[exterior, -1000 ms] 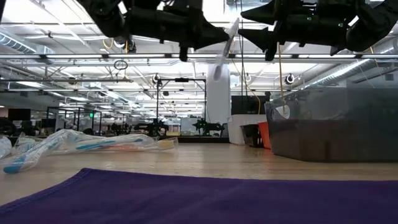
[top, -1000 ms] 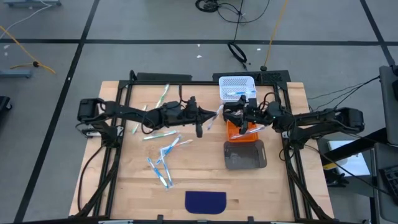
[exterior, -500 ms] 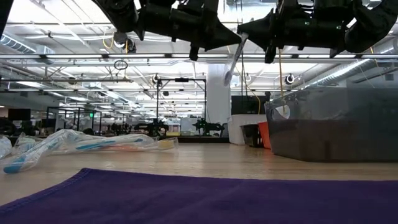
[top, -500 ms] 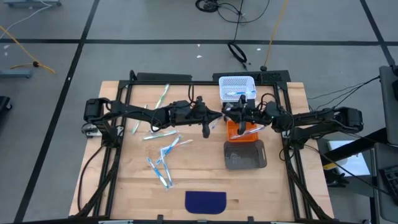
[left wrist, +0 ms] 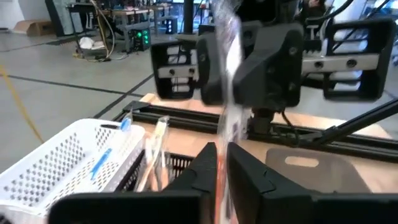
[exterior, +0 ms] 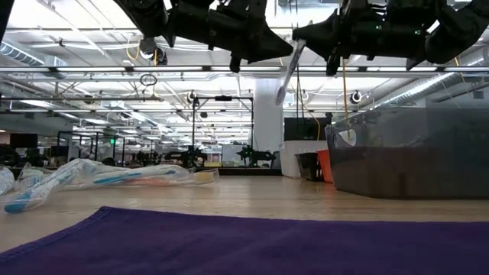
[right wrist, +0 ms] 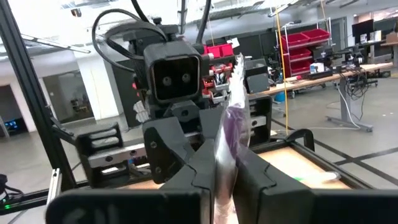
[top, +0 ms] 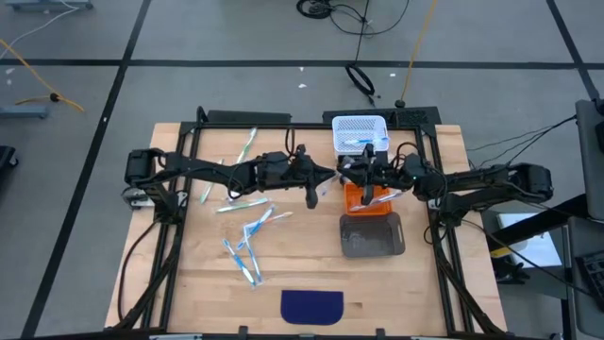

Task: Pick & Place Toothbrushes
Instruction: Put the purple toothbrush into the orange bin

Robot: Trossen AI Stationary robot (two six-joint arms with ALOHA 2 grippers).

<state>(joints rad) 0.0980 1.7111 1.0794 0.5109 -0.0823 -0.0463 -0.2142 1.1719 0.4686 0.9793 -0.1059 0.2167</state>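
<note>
A toothbrush in a clear wrapper (exterior: pixel 286 72) hangs in the air between my two grippers, above the table's middle and beside the bins. My left gripper (top: pixel 327 178) reaches in from the left and is shut on it. My right gripper (top: pixel 345 176) comes from the right, tip to tip with the left, and is shut on it too. Several more wrapped toothbrushes (top: pixel 247 236) lie flat on the wooden table to the left. Another lies in the white basket (top: pixel 360 132). My left gripper pinches the wrapped toothbrush between its two fingers (left wrist: pixel 208 165), near the wrapper's upper end (exterior: pixel 293 52). The fingers come level from the table's left. The toothbrush hangs slanted below them, clear of the table. My right gripper pinches the same wrapper between its two fingers (right wrist: pixel 205 168), at the upper end (right wrist: pixel 227 140). It comes nearly level from the table's right, facing the left gripper. The lower end of the toothbrush (exterior: pixel 278 98) hangs free.
An orange bin (top: pixel 351 198) and a grey see-through bin (top: pixel 372 234) stand in a row in front of the white basket, under the right arm. A purple cloth (top: pixel 312 305) lies at the near edge. A black frame (top: pixel 245 118) runs around the table.
My left gripper has carried the toothbrush only slightly toward the table's right. My right gripper has shut on the wrapper's upper end. The toothbrush still hangs slanted.
</note>
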